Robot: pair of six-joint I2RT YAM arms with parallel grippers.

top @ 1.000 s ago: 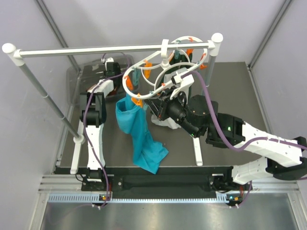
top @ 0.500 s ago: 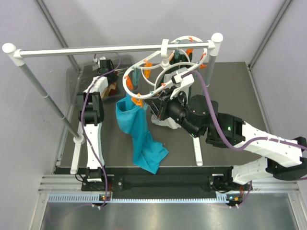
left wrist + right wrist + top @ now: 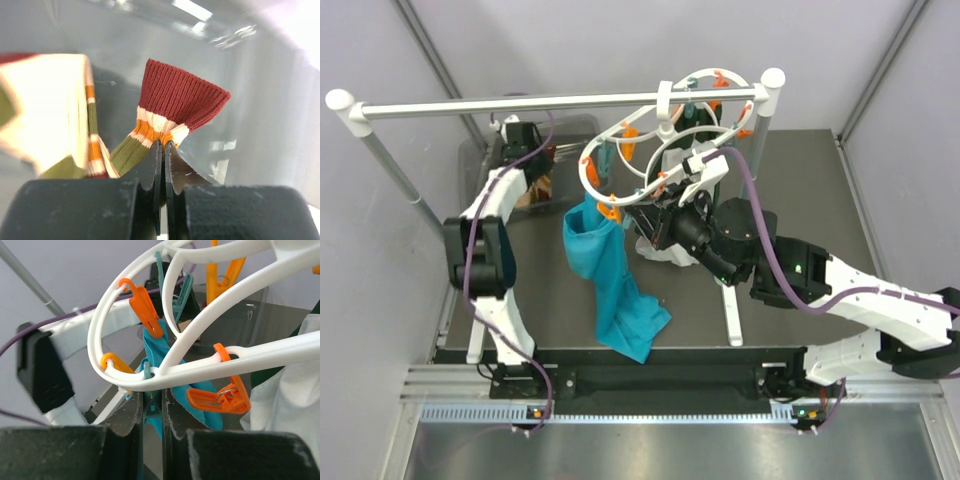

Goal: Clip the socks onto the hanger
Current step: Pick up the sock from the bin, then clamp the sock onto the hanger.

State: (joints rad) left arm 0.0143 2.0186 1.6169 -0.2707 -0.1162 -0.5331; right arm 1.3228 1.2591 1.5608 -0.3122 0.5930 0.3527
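In the left wrist view my left gripper (image 3: 164, 145) is shut on a sock (image 3: 180, 95), pinching it at its orange and cream stripes just below the dark red cuff. A second, mostly cream sock (image 3: 45, 105) lies to its left. From above, the left gripper (image 3: 523, 140) reaches into the clear bin (image 3: 480, 170) at the far left. The white ring hanger (image 3: 588, 175) hangs from the rail. My right gripper (image 3: 152, 402) is shut on a teal clip (image 3: 150, 412) under the hanger's rim (image 3: 165, 377).
A large teal cloth (image 3: 610, 270) hangs from the hanger down to the table. A white cloth (image 3: 665, 255) lies under the right arm. The long white rail (image 3: 520, 103) on poles spans the back. An orange clip (image 3: 220, 397) hangs just right of my right fingers.
My left arm has risen at the clear bin, and its gripper has gone from open to shut on a sock. The right arm has not moved.
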